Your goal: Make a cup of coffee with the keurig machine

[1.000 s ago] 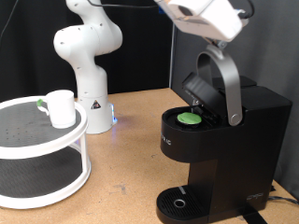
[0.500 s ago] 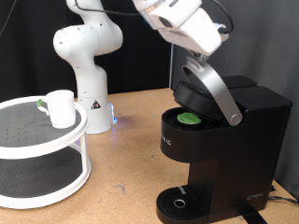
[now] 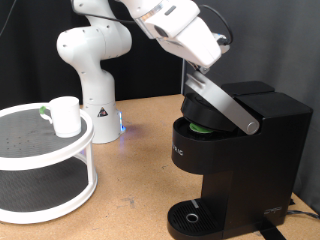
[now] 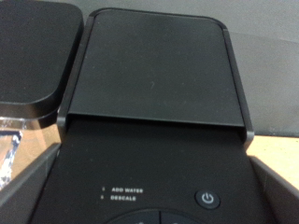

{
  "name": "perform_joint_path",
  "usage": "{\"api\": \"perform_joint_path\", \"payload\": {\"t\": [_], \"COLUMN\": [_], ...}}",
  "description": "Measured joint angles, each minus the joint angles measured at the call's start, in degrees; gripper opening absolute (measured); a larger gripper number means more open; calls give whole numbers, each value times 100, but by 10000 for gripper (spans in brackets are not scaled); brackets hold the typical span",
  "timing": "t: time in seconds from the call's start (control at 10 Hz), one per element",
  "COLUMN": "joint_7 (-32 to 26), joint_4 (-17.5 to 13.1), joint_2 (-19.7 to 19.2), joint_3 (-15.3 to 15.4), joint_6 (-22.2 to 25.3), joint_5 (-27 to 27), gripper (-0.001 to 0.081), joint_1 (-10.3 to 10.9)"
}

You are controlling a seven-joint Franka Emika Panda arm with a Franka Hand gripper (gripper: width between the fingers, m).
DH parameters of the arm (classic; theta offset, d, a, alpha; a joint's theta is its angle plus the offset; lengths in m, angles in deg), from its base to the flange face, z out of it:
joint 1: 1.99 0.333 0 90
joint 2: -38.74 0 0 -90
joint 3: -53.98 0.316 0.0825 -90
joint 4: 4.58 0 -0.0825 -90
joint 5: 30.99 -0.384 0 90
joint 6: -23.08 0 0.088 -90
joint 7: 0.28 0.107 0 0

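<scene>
Gripper (image 3: 200,66) atop keurig machine (image 3: 240,160) lid handle (image 3: 222,100), lid half-lowered.

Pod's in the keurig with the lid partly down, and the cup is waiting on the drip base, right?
Not quite. In the exterior view the cup stands on the white round shelf, not the drip base. The pod is in the keurig machine, lid partly down.

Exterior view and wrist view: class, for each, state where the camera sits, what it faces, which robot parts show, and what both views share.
Exterior view: off the arm, facing the keurig machine, the cup on a white tiered stand, and the white arm; the gripper is at the lid handle.
Wrist view: on the hand, looking along the fingers at the machine's black lid and power button; no fingers show.
Shared: the keurig machine, the tan table top and the grey backdrop.
</scene>
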Motion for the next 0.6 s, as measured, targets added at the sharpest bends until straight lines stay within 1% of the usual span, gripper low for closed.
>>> {"api": "perform_joint_path", "payload": {"t": [0.4,0.6], "joint_7": [-31,-33], "joint_4": [59,141], "joint_2": [0,-7], "joint_3": [-60,-82], "joint_6": [22,-20], "joint_5": [197,337], "gripper": [0,0], "joint_1": [-69,-88]}}
